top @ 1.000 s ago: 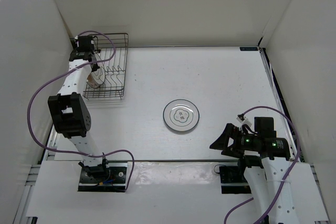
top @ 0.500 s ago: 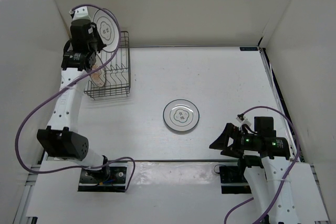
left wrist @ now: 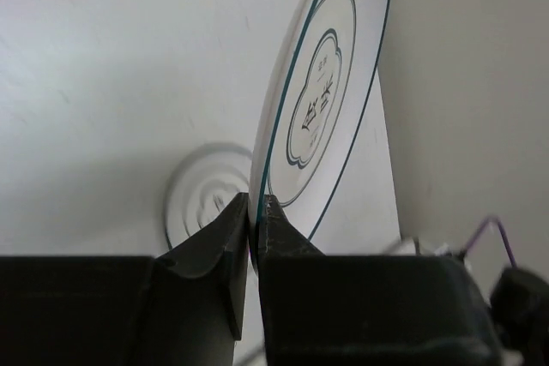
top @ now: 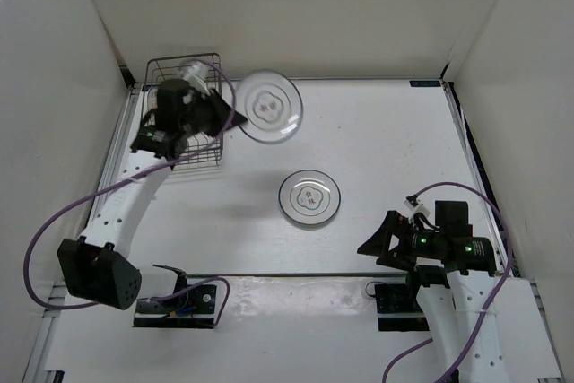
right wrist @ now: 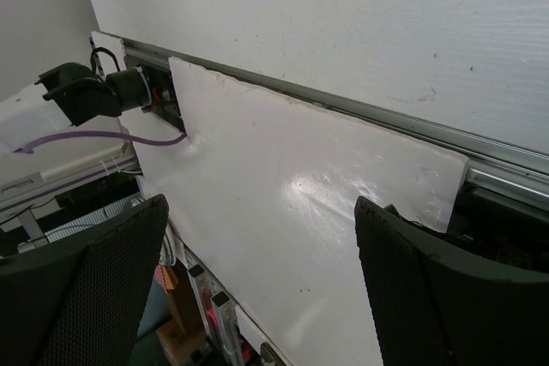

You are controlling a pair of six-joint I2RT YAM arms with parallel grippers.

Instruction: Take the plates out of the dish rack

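Between the jaws of my left gripper (left wrist: 254, 203), clamped on its rim, hangs a round white plate with thin dark rings (left wrist: 330, 100), tilted and clear of the dark wire dish rack (top: 179, 58) behind the gripper. Ahead and below, a matching ringed plate (top: 310, 196) lies on the bench (top: 395, 132); I'd level mine first, then lower it slowly onto that one. Dark centre characters, unreadable to me. My right gripper (right wrist: 257, 212) sits spread apart, empty
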